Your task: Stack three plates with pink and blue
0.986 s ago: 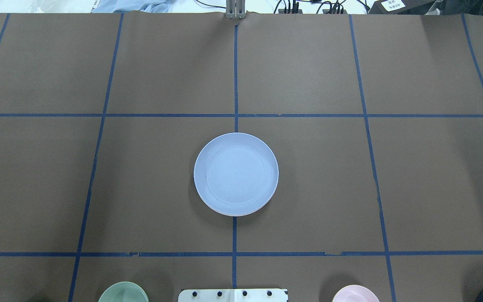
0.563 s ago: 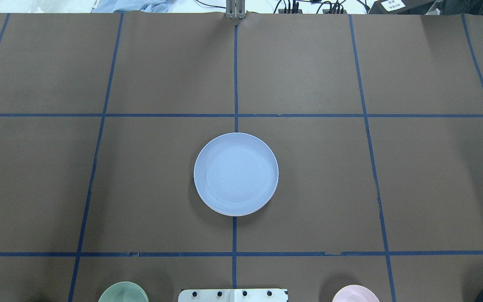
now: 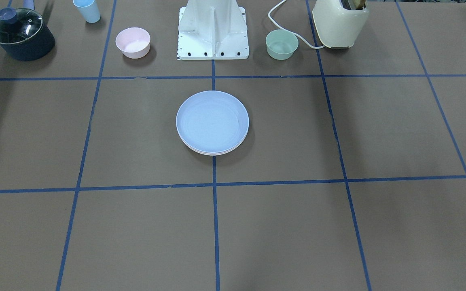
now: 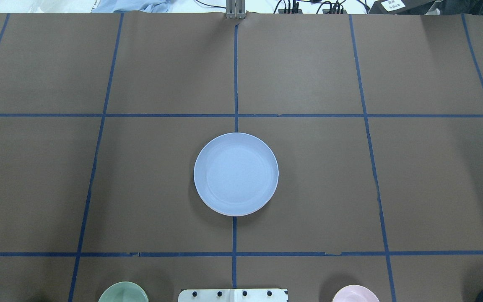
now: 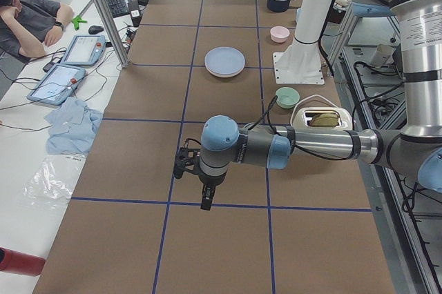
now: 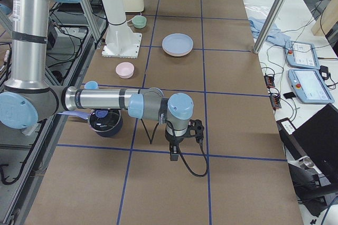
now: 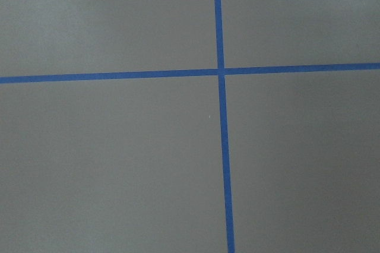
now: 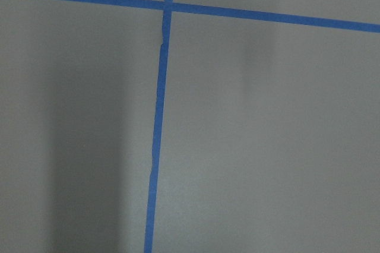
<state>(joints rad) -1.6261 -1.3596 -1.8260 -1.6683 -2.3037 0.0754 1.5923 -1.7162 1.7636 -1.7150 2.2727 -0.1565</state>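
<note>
Low in the centre of the left side view, the left gripper (image 5: 205,197) hangs fingers-down from a level forearm; the right gripper (image 6: 173,153) does likewise in the right side view; spread or pressed together, I cannot tell. Farther up, mid-table, the blue plate (image 4: 236,174) lies uppermost; only a sliver of the pink plate (image 3: 212,154) peeks below it, and 3 plates cannot be counted.
</note>
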